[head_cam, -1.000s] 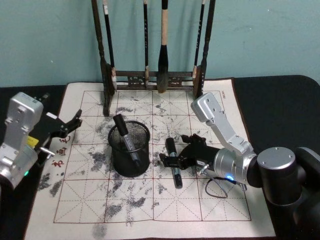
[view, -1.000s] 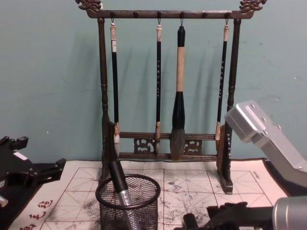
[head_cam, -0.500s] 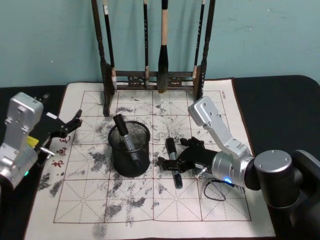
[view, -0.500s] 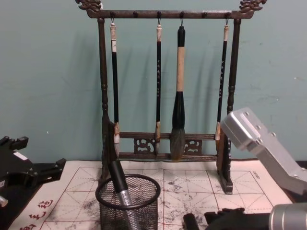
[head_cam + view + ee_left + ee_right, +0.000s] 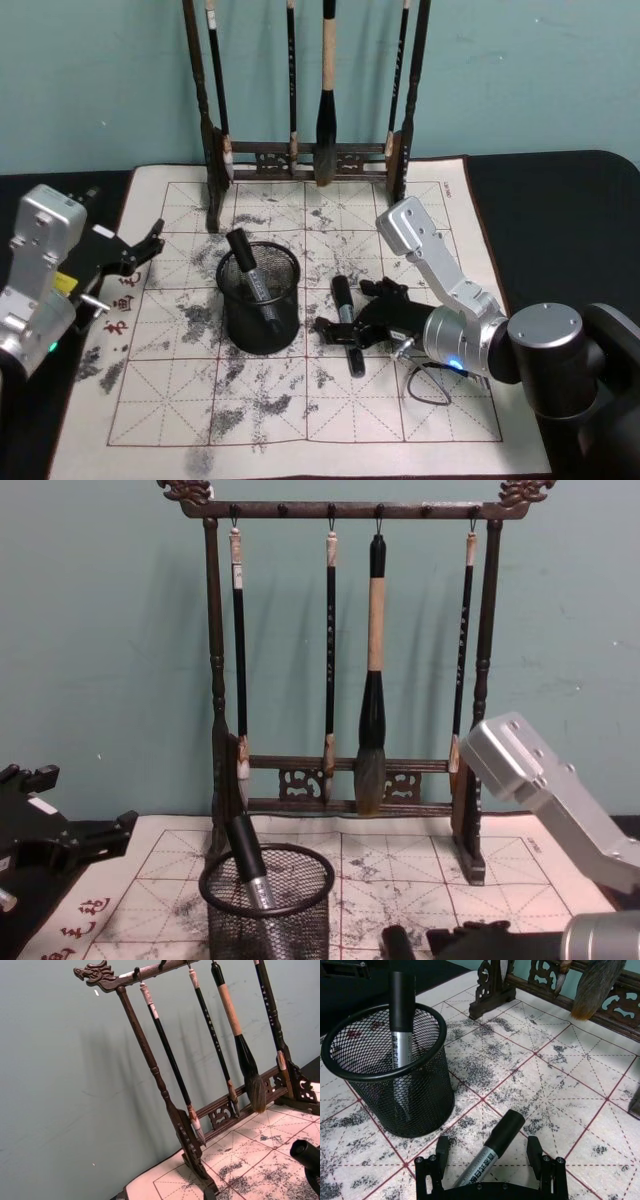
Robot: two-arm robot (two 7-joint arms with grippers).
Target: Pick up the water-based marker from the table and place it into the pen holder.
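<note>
Right hand (image 5: 349,322), head view, sits low over the water-based marker (image 5: 342,296) lying on the surface (image 5: 470,430) just beside the pen holder (image 5: 255,325); left hand (image 5: 135,252) is parked far left. Right wrist view: open fingers (image 5: 441,1149) straddle the marker, clear of it. It looks light, stiff and smooth, so pinch mid-barrel.

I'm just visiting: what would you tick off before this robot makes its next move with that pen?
1. Right gripper open, a finger on each side of the marker: ok.
2. Marker lying flat on the table, nothing on it: ok.
3. Marker gripped: not ok, not yet.
4. Pen holder upright, with room beside the other marker inside: ok.
5. Left gripper parked at the table's left side, off the path: ok.
</note>
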